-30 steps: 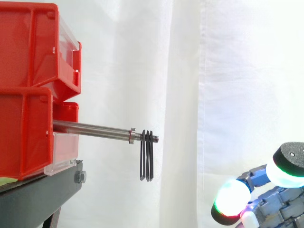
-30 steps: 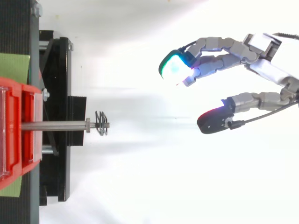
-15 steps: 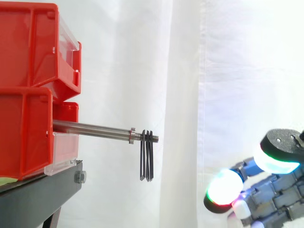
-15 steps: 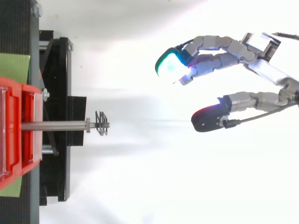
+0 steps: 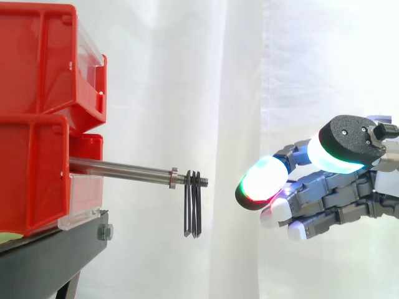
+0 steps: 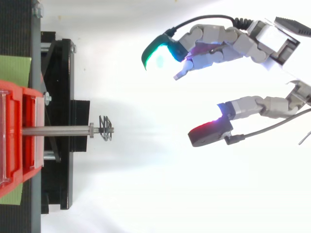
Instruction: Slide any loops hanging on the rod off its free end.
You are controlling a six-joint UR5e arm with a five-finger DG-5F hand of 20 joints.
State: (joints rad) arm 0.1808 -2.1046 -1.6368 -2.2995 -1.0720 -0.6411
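Your hand [image 5: 330, 202] is spread open, empty; approach too high and it may hit the rod [image 5: 118, 168], missing the loops [image 5: 192, 208].

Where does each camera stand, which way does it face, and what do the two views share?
Side view: beside the work at about rod height, looking level across at the rod, loops and red bins; the open hand comes in from the right.
Top view: above the work, looking down on the rod, loops and black stand; the hand comes in from the upper right.
Shared: rod, loops, bins and hand; the hand is apart from the loops, beyond the rod's free end.
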